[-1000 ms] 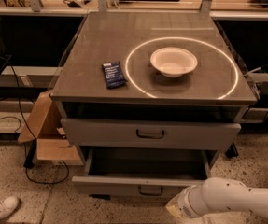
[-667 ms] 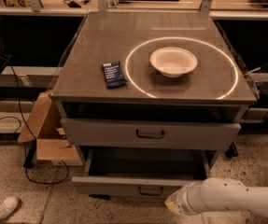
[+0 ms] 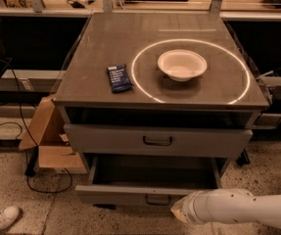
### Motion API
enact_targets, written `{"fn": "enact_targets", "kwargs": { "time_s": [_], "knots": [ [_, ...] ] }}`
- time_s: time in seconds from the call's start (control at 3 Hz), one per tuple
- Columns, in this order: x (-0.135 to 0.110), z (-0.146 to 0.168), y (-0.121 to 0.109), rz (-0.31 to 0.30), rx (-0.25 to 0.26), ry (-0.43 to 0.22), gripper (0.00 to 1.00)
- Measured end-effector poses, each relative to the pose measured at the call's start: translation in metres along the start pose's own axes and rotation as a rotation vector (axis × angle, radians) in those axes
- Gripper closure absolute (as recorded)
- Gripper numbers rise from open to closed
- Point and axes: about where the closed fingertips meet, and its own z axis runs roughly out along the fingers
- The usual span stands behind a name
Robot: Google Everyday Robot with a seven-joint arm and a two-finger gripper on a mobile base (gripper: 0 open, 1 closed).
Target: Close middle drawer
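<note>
The middle drawer (image 3: pixel 130 196) is the low, flat-fronted grey drawer near the floor. It is pulled out, with its tray body (image 3: pixel 154 173) open to view and a small dark loop handle (image 3: pixel 157 200) at the centre. My white arm (image 3: pixel 238 208) reaches in from the lower right. My gripper (image 3: pixel 177 211) is at its left end, right by the drawer front, a little right of and below the handle.
Above is a grey drawer with a taller front panel (image 3: pixel 157 141), pushed nearly in. The cabinet top (image 3: pixel 105 43) holds a white bowl (image 3: pixel 181 65) and a dark blue packet (image 3: pixel 119 78). A cardboard box (image 3: pixel 44 136), cables and a white shoe (image 3: pixel 0 219) are on the floor at the left.
My arm has moved left along the bottom, bringing the gripper closer to the open drawer's front and handle. The drawer has not visibly moved.
</note>
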Motion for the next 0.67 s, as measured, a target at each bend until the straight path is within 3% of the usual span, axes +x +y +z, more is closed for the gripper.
{"fn": "enact_targets", "kwargs": {
  "time_s": [0.67],
  "knots": [
    [-0.0088, 0.0055, 0.0021, -0.034, 0.053, -0.004, 1.00]
  ]
}}
